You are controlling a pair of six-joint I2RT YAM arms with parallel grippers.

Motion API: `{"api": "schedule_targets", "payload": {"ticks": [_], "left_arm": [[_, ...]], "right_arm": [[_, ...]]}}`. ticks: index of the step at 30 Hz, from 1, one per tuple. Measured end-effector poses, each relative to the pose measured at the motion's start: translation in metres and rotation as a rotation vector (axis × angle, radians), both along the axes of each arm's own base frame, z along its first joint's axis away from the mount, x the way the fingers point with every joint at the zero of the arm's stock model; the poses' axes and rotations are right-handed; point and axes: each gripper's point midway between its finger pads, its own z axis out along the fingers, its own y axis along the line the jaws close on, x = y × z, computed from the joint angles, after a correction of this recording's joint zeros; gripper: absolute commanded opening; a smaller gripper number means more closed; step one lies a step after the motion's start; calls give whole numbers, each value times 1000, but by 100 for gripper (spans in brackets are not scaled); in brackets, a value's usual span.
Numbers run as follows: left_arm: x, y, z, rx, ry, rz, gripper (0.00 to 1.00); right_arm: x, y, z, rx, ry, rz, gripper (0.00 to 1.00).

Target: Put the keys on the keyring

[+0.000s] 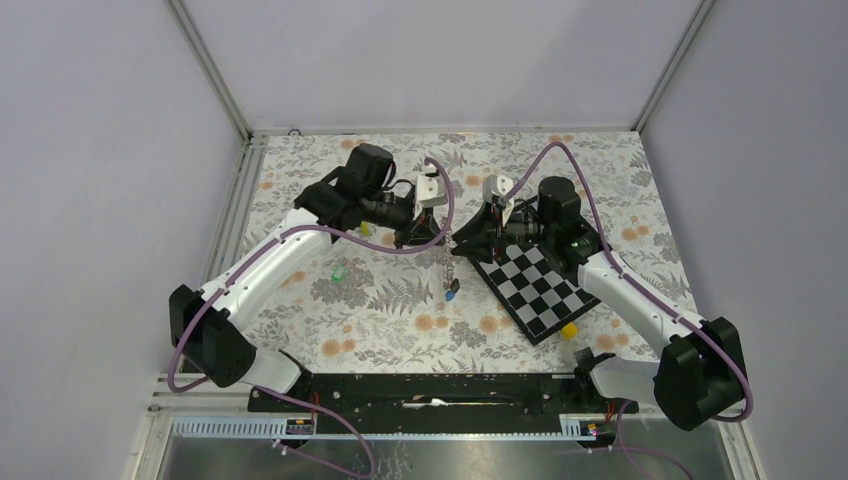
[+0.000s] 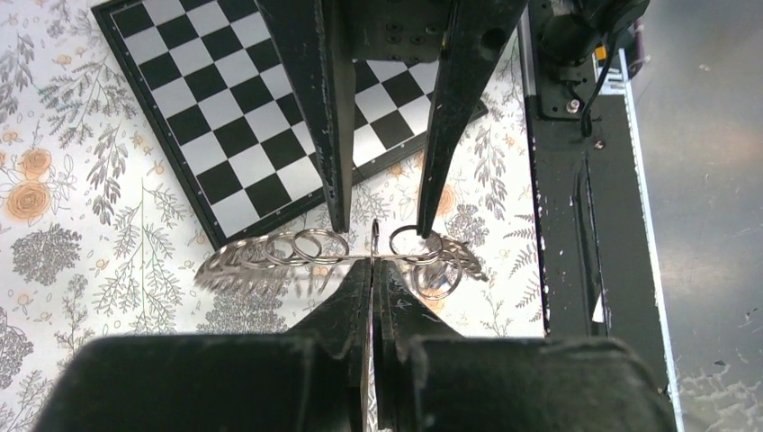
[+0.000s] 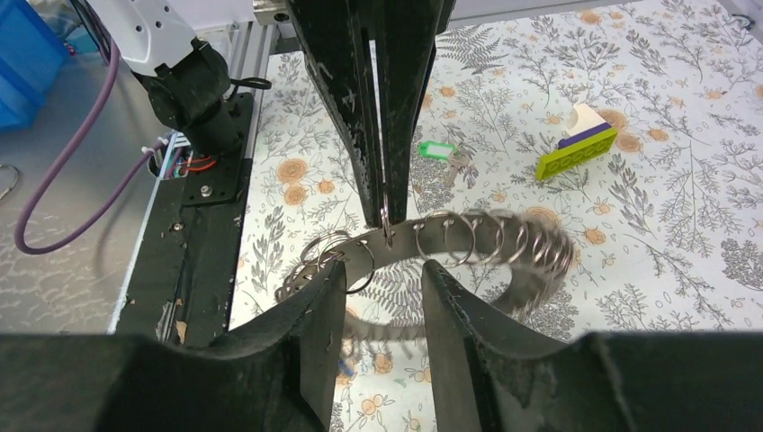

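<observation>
The keyring (image 2: 270, 254), a silver band bent into a loop with small rings along it, hangs in the air over the floral table. My left gripper (image 2: 374, 270) is shut on one of its rings. From there the band dangles (image 1: 447, 265) with a blue key (image 1: 453, 292) at its lower end. My right gripper (image 3: 385, 274) is open, its fingers (image 3: 328, 301) on either side of the band (image 3: 468, 238) without pinching it. Both grippers meet tip to tip at the table's middle (image 1: 455, 242). A green key (image 3: 438, 149) lies on the table (image 1: 338, 271), left of the band.
A black-and-white checkerboard (image 1: 535, 285) lies under the right arm, with a small yellow block (image 1: 568, 330) at its near corner. A yellow-green stick (image 3: 576, 153) with a purple and white piece rests on the cloth beyond the green key. The black base rail (image 1: 430, 390) runs along the near edge.
</observation>
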Motion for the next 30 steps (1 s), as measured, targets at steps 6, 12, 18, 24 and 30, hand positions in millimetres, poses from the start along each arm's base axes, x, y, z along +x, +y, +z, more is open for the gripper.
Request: {"api": "schedule_targets", "payload": {"ticks": [6, 12, 18, 24, 30], "left_arm": [[-2, -1, -11, 77, -23, 5, 0], [-1, -4, -13, 105, -45, 3, 0], [-2, -3, -15, 122, -50, 6, 0], [-3, -5, -19, 131, -43, 1, 0], [-3, -7, -21, 136, -37, -3, 0]], "right_arm": [[-1, -2, 4, -12, -37, 7, 44], [-3, -3, 3, -19, -51, 12, 41], [-4, -1, 3, -19, -54, 18, 36], [-5, 0, 3, -19, -52, 20, 33], [-1, 1, 5, -21, -58, 7, 27]]}}
